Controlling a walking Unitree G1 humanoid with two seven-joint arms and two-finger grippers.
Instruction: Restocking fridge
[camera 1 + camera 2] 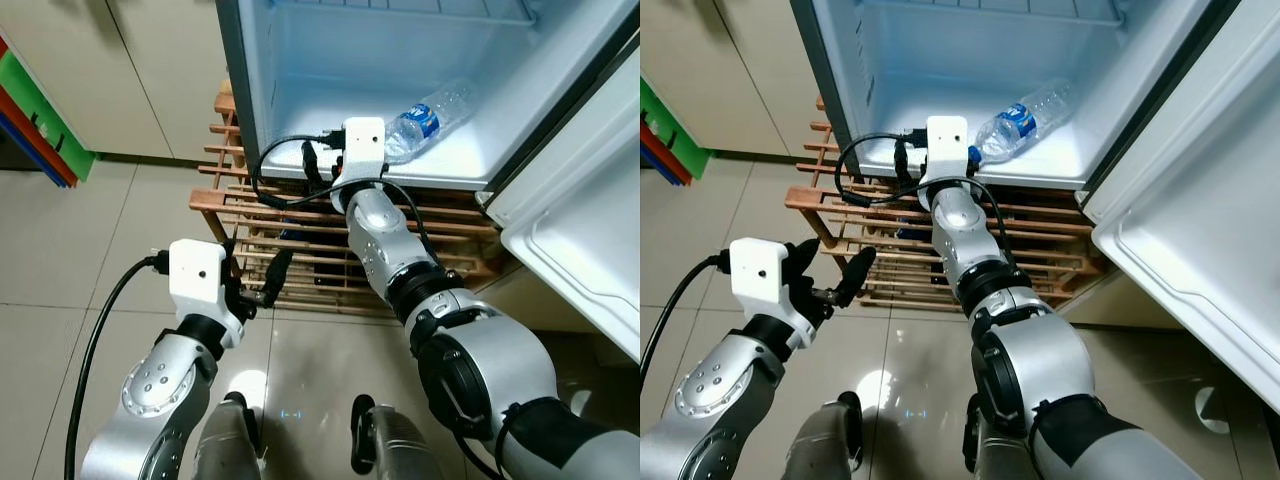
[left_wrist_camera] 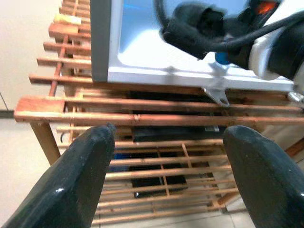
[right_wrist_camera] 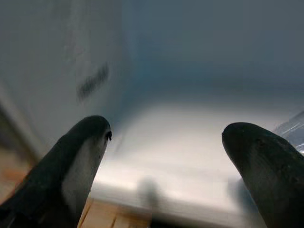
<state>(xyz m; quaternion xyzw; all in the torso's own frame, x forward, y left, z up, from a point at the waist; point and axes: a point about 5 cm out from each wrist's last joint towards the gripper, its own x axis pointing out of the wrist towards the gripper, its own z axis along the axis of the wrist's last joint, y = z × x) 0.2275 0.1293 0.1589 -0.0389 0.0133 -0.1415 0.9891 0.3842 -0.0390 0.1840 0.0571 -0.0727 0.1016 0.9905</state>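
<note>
- Right gripper reached up to the front lip of the open fridge, fingers spread wide with nothing between them — pointed into the pale, lit interior.
- Water bottle lying on its side on the fridge floor, just beside that gripper on its right and a little deeper in; blue label facing up, blue cap toward the wrist camera housing. Touching or merely close to the housing — cannot tell.
- A sliver of clear plastic visible past the right-hand finger in the right wrist view, apart from the fingertip.
- Left gripper held low and well apart from the fridge, out in front of the wooden slatted rack the fridge sits on; fingers wide open, empty.
- Beyond the left fingertips — rack slats, dark items on a lower tier, too dim to identify.
- Fridge door swung open beyond the right arm.
- Tiled floor below the left arm.
</note>
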